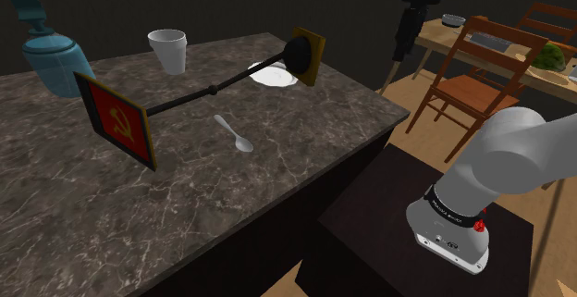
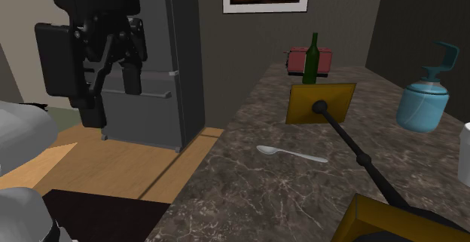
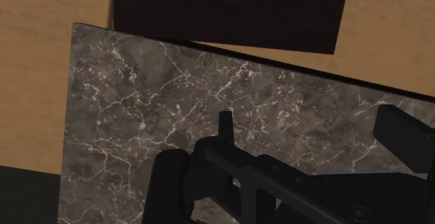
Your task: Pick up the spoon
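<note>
One spoon [image 1: 234, 133] lay flat on open counter [image 1: 231, 212], easy for you to reach; your gripper [image 2: 113, 82] hung high, well apart, width impossible to tell.

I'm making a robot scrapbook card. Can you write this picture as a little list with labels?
surface: dark marble counter
spoon: pale spoon, lying flat near the counter's middle, not yet picked up
gripper: black gripper, up in the air, well away from the spoon
nearest thing: black rod with a frame at each end, one a red hammer-and-sickle frame
also on counter: white cup, white plate, blue jug, green bottle, red toaster
</note>
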